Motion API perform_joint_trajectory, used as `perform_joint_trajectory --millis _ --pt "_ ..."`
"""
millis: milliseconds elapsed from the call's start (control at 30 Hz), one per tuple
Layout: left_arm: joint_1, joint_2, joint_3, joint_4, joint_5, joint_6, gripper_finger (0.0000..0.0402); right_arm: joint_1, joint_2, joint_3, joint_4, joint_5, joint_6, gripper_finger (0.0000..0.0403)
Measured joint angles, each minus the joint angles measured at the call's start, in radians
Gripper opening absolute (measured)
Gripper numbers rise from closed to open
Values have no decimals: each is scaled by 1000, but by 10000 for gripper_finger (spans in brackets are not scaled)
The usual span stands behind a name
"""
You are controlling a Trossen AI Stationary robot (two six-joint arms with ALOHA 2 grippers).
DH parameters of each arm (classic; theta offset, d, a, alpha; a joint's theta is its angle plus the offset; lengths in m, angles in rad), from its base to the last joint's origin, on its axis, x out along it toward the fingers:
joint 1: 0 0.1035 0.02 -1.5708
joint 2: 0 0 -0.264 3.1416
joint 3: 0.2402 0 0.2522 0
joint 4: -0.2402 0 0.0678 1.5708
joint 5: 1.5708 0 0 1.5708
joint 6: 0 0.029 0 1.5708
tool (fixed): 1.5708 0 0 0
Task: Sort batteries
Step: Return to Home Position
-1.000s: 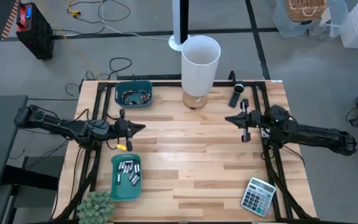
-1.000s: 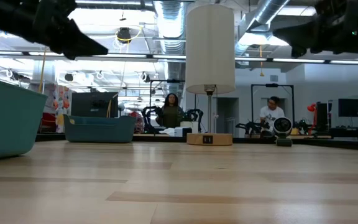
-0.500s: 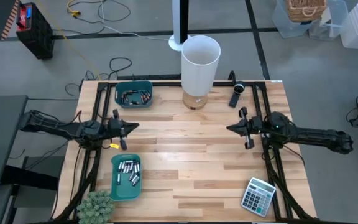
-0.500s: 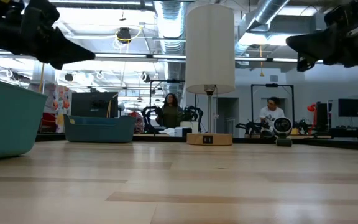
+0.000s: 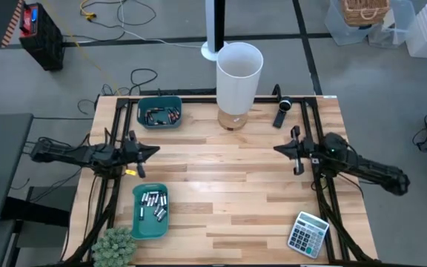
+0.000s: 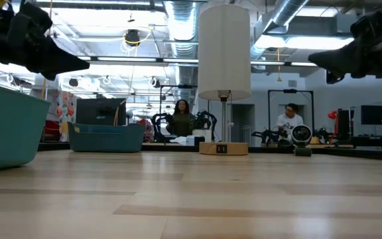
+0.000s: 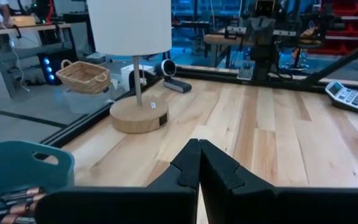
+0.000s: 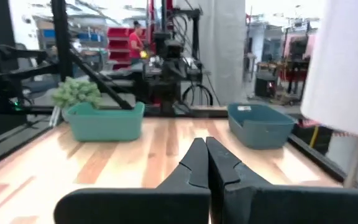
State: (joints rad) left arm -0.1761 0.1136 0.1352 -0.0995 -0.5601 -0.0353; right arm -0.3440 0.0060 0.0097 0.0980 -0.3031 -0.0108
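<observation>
The left gripper (image 5: 148, 150) hangs over the left edge of the table (image 5: 228, 185), fingers pressed together and empty. The right gripper (image 5: 282, 149) mirrors it at the right edge, also closed on nothing. Near the left one, the near bin (image 5: 144, 228) holds silver batteries (image 5: 153, 200), most side by side with long axes running near to far, a few skewed. The far bin (image 5: 159, 99) holds dark batteries (image 5: 156, 116), lying in mixed directions. A lamp (image 5: 239, 70) stands at the back between the arms, and a calculator (image 5: 308, 233) sits at the near right corner.

White lamp (image 5: 239, 70) stands at the far edge of the table (image 5: 228, 193), calculator (image 5: 307, 233) on the near right corner, little plant (image 5: 114, 245) near left.
</observation>
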Motion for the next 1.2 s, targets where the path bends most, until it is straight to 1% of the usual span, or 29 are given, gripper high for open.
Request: perform_joint_trajectory --millis 200,333,467,567,633,700,733,867,1067,1200 --pt "-1 -106 0 -112 -5 8 0 -42 -5 2 -37 2 -8 3" --pt "-1 -112 -8 -97 -1 28 0 -52 -4 2 -46 -6 -13 3" --pt "-1 -112 -14 -97 11 39 0 -37 -4 2 -48 -10 -8 3" --pt "-1 -111 -44 -48 19 74 0 -21 0 2 -49 -11 -34 4" --pt "-1 -107 -57 -28 57 78 0 -18 3 2 -49 -13 -43 8" --pt "-1 -98 -57 -25 138 93 0 -17 9 2 -51 -13 -7 13" --pt "-1 -99 -57 -26 161 102 0 -16 11 2 -50 -13 12 16" --pt "-1 -110 -59 -28 166 129 0 -17 16 2 -51 -14 37 26" --pt "-1 -110 -60 -47 162 123 0 -17 17 2 -52 -13 30 31" --pt "-1 -109 -61 -48 160 8 0 -17 17 2 -52 -13 30 29"
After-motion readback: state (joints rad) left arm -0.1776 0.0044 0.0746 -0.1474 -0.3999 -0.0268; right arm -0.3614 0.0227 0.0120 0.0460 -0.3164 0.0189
